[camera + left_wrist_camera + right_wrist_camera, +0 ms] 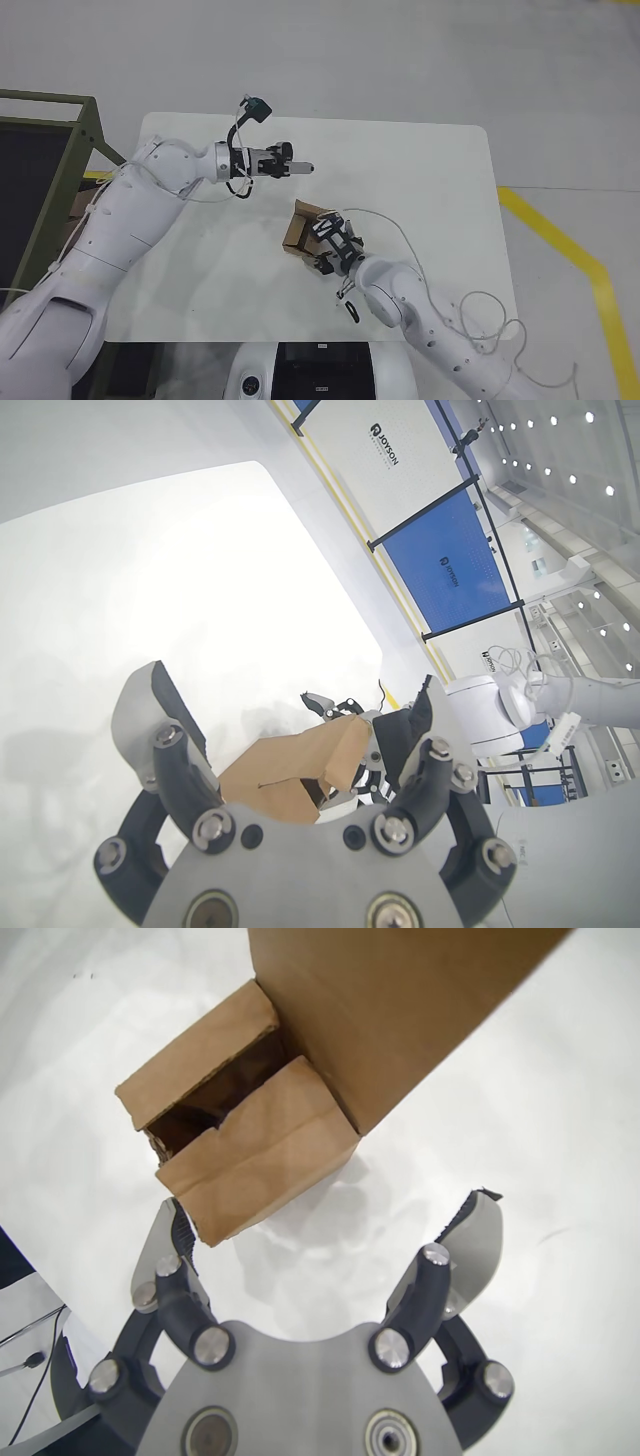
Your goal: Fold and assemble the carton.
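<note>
A small brown carton [300, 225] lies on the white table [430, 170], near the middle. Two short flaps are folded partly over its mouth, which faces my right gripper [325, 1203]; one long flap [390, 1003] sticks up. That gripper [332, 243] is open right beside the carton [250, 1128], one fingertip [175, 1223] touching the corner of the nearer short flap. My left gripper [295, 685] is open and holds nothing. It hovers over the table [303, 168] behind the carton [295, 770], a short way off.
A green metal frame [50, 140] stands off the table's left side. A yellow floor line [560, 240] runs to the right. Loose white cable [480, 320] hangs along the right arm. Bare tabletop lies to the right and far side of the carton.
</note>
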Available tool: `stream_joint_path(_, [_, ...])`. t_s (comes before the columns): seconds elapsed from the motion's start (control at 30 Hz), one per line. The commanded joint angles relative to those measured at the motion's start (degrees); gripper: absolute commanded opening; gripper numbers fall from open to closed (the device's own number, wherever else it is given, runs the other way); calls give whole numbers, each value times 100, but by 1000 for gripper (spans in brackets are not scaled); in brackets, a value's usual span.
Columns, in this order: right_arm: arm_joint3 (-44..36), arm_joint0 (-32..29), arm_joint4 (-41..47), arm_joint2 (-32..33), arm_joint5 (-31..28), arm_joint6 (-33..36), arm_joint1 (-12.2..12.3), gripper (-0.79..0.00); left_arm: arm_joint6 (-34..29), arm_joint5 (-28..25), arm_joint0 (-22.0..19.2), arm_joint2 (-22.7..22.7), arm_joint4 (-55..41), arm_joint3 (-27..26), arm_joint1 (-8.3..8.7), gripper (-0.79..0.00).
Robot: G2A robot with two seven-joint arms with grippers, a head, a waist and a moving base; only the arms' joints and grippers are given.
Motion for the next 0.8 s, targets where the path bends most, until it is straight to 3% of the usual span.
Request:
stream_joint_path(0.0, [-13,-23,-14,46,53,3,-4,0,-97,-58,14,-20,-65,10,-3,0])
stream_joint_path(0.43, [-92,-113,84,343,135,-42,-36,0,-416,-152,-61,8,-171,186,-86,0])
stream_joint_path(0.77, [-90,-156,-64,493,-60,532,-13,0,-452,-95,-160,117,-101,264,-192,0])
